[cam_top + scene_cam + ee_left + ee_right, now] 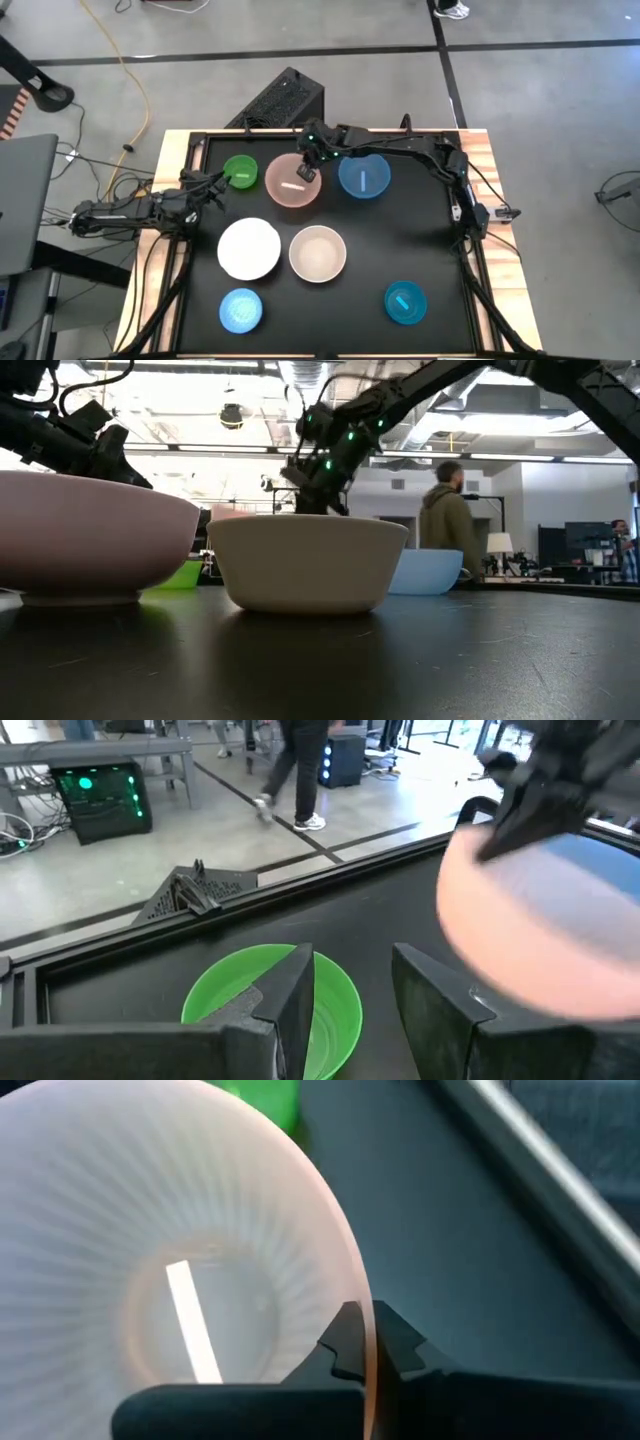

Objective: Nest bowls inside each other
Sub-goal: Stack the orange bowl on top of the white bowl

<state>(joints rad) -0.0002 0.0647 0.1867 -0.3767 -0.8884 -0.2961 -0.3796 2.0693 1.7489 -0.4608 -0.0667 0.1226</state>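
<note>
- The pink bowl (293, 181) is held up in the air above the far side of the black table (440, 260), between the green bowl (241, 171) and the blue bowl (364, 176), close to both.
- The right gripper (309, 170) is over the pink bowl's far right rim; in the right wrist view its fingers are pinched on that rim (365, 1342), one inside the bowl and one outside.
- From table height that arm reaches in from the upper right and drops behind the cream bowl (307, 561), with small green lights showing on it.
- The left gripper (222, 180) is at the near left edge of the green bowl; in the left wrist view its two dark fingers (297, 1000) stand apart over the bowl, one above the rim and one outside it. I cannot tell whether they touch it.
- In the middle of the table the white bowl (249, 248) and the cream bowl stand side by side, white on the left.
- Nearer the front edge, the light blue bowl (241, 310) is at the left and the teal bowl (405, 302) at the right, well apart.
- All seven bowls are separate, none inside another.
- Beyond the table a person (448, 525) in a dark hooded top stands in the room.
</note>
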